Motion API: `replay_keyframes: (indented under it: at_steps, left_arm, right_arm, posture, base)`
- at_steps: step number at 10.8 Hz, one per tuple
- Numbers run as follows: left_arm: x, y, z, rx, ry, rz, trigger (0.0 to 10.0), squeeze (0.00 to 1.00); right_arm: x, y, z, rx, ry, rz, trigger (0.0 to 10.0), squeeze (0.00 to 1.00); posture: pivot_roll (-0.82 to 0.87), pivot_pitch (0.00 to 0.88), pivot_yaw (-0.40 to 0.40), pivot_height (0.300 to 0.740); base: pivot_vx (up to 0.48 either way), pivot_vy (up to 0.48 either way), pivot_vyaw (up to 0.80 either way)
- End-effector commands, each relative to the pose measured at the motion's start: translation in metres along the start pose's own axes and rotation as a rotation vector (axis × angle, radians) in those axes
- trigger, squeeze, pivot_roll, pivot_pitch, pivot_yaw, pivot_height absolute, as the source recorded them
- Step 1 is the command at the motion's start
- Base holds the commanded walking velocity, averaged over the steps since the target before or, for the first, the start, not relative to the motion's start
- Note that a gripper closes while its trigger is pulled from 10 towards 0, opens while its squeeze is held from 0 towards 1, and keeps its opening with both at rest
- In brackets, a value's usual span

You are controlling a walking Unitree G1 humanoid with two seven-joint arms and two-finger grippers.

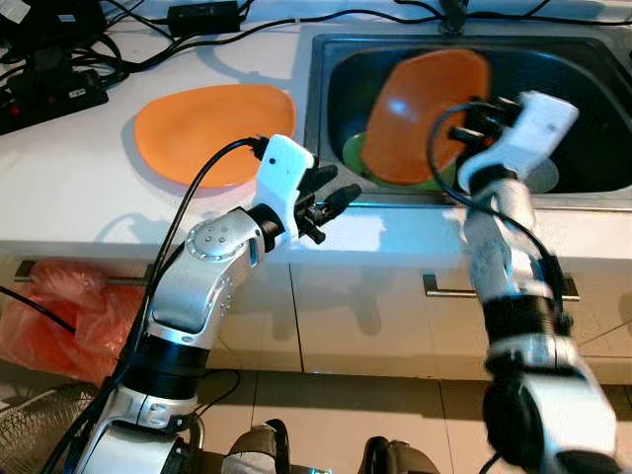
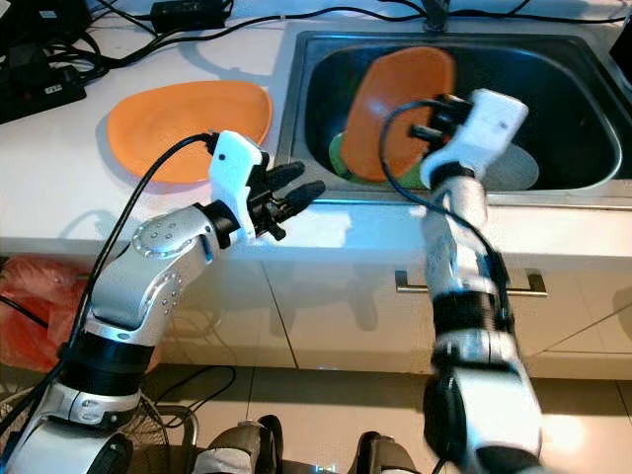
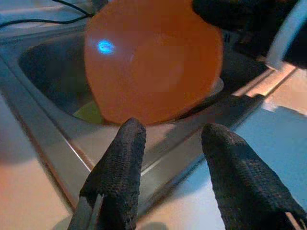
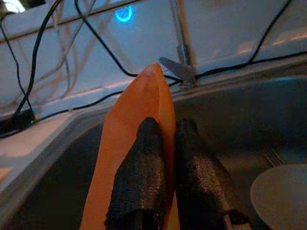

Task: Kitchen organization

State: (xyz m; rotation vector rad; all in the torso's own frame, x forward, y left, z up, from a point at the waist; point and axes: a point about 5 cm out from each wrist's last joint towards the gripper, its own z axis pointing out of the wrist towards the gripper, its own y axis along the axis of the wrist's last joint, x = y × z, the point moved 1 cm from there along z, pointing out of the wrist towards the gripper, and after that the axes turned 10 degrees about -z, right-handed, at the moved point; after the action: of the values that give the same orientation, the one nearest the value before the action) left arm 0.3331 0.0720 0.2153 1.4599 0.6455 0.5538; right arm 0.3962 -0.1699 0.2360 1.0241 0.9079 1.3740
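**orange plate held on edge in the sink**

from my head camera i see a white countertop (image 1: 79,188) running across the top, with a stainless steel sink basin (image 1: 592,118) set into it at about one o'clock. my right gripper (image 4: 165,139) is over the basin, its two black fingers pinched on the rim of a round orange plastic plate (image 1: 425,114), which stands tilted on edge inside the sink. a pale green dish (image 1: 354,153) lies under it on the sink floor, and a grey round dish sits beside it. a second orange plate (image 1: 212,128) lies flat on the counter at eleven o'clock. black cables and a power strip (image 1: 49,94) crowd the far left corner. my left gripper (image 1: 331,202) hovers at the sink's front edge, fingers spread apart, holding nothing. below the counter are white cabinet doors with a metal handle (image 1: 449,289), an orange plastic bag (image 1: 59,311) at nine o'clock, and a tiled floor (image 1: 346,415).
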Motion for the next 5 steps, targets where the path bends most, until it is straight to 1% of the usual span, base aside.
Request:
replay_keyframes:
  at_steps: [1,5]
  left_arm:
    - [-0.0037,-0.0016,-0.002,0.008,-0.018,0.0,10.0,0.0]
    - [-0.0037,-0.0016,-0.002,0.008,-0.018,0.0,10.0,0.0]
  right_arm:
    - [0.0031,0.014,0.0043,-0.068,0.018,-0.013,10.0,0.0]
    - [0.0031,0.014,0.0043,-0.068,0.018,-0.013,10.0,0.0]
  posture:
    - [0.11,0.161,0.01,0.74]
    - [0.11,0.161,0.01,0.74]
  base:
    - [0.0,0.0,0.0]
    - [0.0,0.0,0.0]
